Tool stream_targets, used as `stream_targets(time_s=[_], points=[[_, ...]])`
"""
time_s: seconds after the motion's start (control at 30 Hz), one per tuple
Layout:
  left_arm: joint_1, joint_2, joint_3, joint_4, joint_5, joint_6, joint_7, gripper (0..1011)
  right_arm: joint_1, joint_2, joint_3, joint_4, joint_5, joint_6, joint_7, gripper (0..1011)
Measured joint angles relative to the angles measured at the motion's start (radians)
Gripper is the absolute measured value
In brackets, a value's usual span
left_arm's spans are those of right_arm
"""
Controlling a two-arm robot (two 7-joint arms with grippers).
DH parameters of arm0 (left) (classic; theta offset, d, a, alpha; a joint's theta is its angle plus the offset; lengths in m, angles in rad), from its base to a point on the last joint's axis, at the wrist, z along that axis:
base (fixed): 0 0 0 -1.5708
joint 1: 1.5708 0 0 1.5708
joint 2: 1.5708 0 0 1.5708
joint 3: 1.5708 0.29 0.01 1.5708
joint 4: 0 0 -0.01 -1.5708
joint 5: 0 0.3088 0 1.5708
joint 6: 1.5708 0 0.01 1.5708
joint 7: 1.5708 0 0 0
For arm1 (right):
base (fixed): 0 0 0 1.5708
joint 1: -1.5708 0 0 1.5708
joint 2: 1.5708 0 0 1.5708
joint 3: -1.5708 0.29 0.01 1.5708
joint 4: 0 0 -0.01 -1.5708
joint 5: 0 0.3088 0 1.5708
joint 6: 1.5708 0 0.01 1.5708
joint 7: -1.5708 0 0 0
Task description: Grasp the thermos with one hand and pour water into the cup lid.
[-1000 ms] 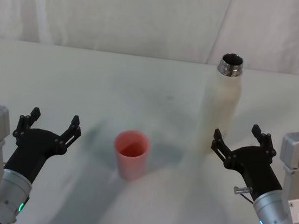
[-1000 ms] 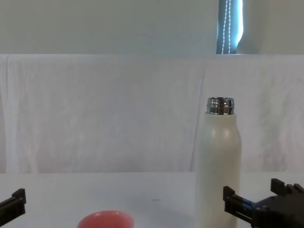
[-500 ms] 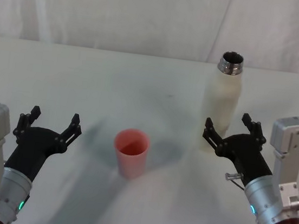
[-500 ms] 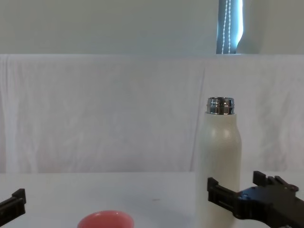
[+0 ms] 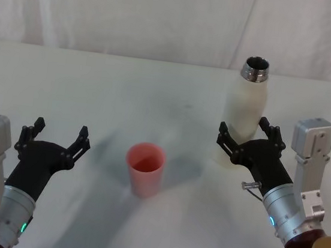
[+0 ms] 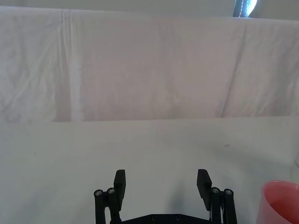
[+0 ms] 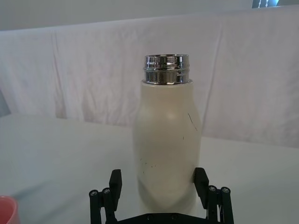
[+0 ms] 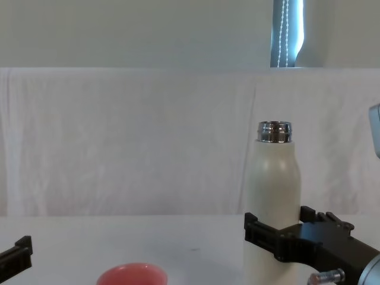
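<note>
The right tool point(image 5: 246, 134) has advanced, its wide-spread jaws now straddling the thermos point(image 5: 245, 112). Smooth, probably heavy: grip mid-body, firmly.

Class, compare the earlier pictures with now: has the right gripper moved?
Yes. The right gripper has moved forward and leftward to the standing thermos, its open fingers now flanking the lower body.

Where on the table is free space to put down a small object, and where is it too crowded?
Free: the table behind the cup lid, up to the white cloth backdrop, and the strip between cup lid and thermos. Crowded: around the thermos base, where the open right gripper straddles it, and near the open left gripper.
</note>
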Motion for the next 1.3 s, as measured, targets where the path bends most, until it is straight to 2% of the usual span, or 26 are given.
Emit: stream_targets(time_s=[0.6,1.0,1.3], points=[[0.0,0.0,0.0,0.0,0.0,0.0,0.0,1001,0.007,0.003,0.003,0.008,0.025,-0.022,0.009,1001],[0.0,0.0,0.0,0.0,0.0,0.0,0.0,1001,0.023,0.027,0.009,0.012,0.016,0.002,0.013,1001],[0.0,0.0,0.0,0.0,0.0,0.0,0.0,1001,0.043,0.03,0.011,0.023,0.017,0.013,0.016,1000]])
